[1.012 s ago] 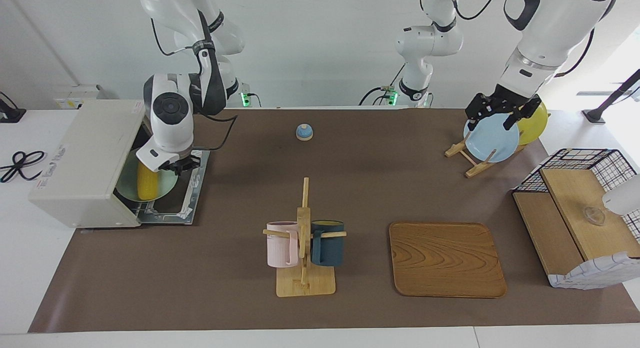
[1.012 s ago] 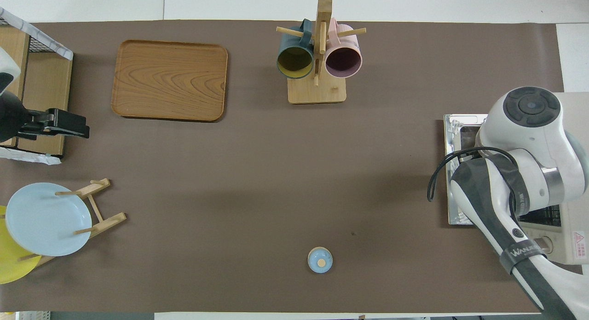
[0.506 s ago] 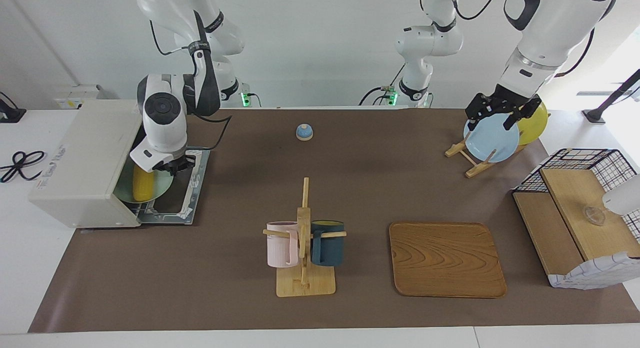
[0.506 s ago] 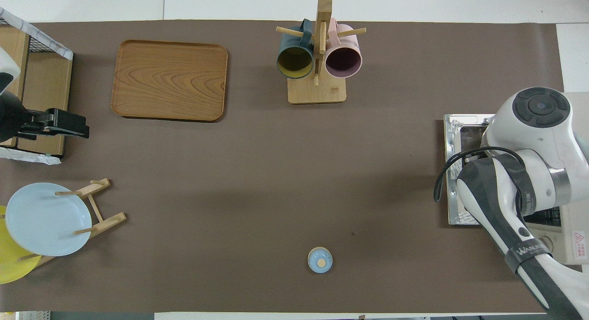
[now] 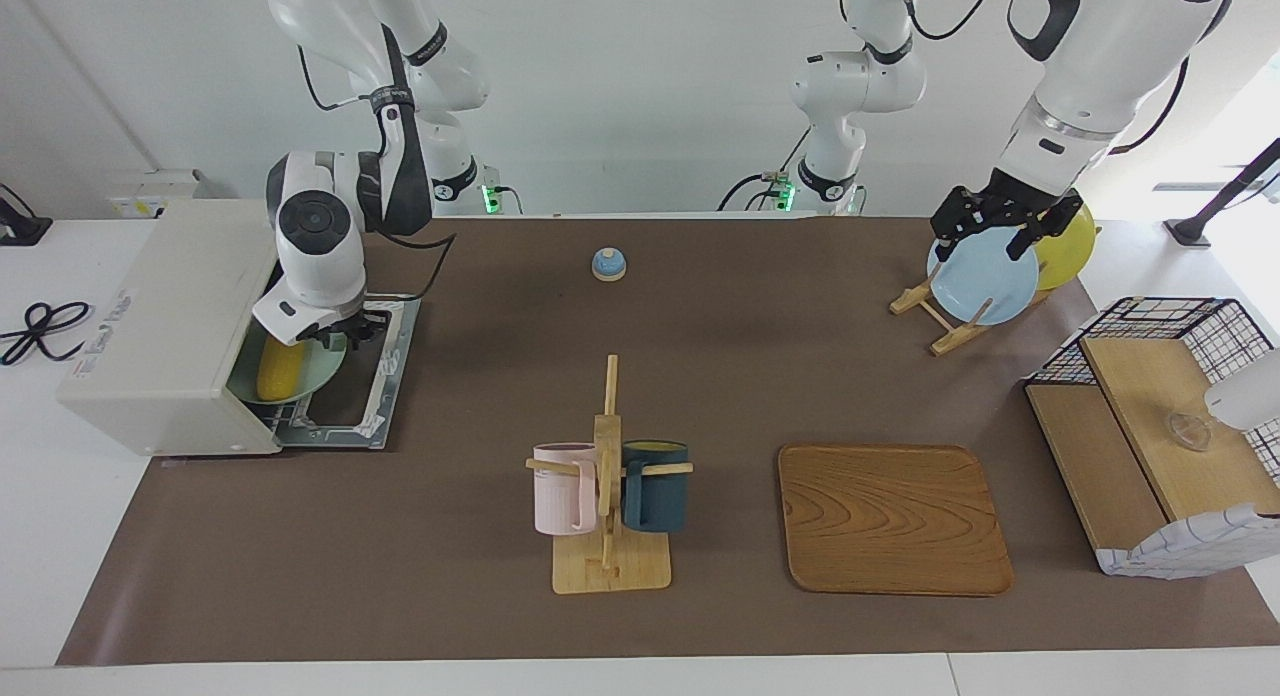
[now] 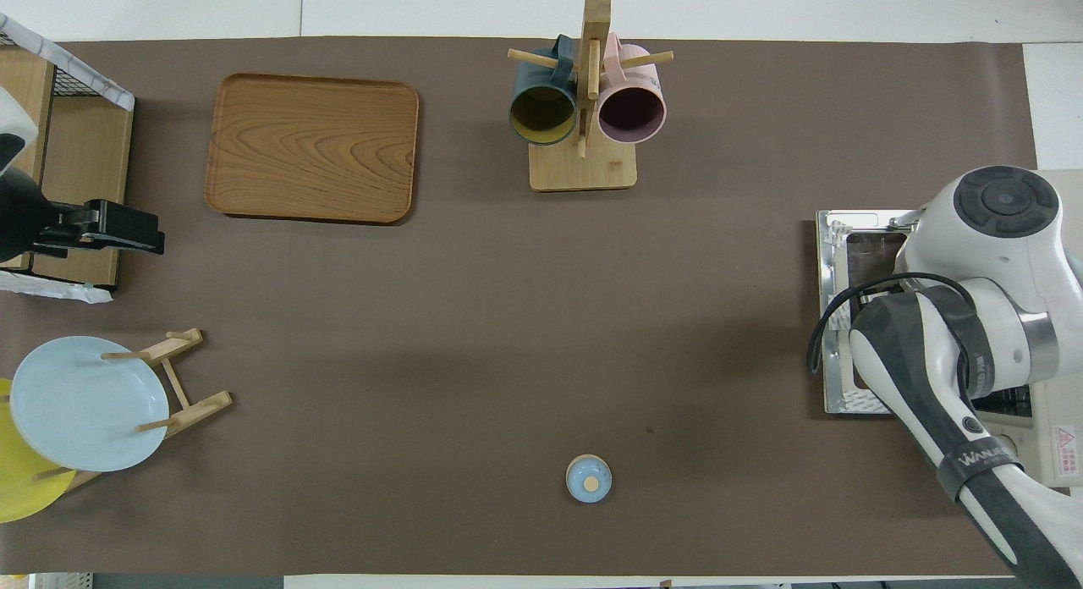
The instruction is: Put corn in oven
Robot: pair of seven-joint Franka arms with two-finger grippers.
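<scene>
Sliding deeper than a second ago, the corn [image 5: 277,369] now lies on a green plate [image 5: 318,371] in the mouth of the oven [image 5: 170,316], at nine o'clock in the facing view, more of it tucked under the oven's roof. The right claw [image 5: 340,328] has followed it in, at the plate's rim over the dropped door [image 5: 375,396]. Whether it is spread or pressed together I cannot tell. The left claw [image 5: 985,238] has not moved and waits with fingers spread, pinching nothing.

On the tabletop:
- one corn and one oven
- three plates: the green one, plus a light blue [image 5: 985,276] and a yellow [image 5: 1070,246] on a rack at two o'clock
- two mugs, pink [image 5: 560,488] and dark blue [image 5: 655,486]
- one wooden tray [image 5: 890,516]
- one small blue bell [image 5: 608,264]

Only the facing view shows the corn and green plate. From overhead the right arm covers them, at three o'clock.
</scene>
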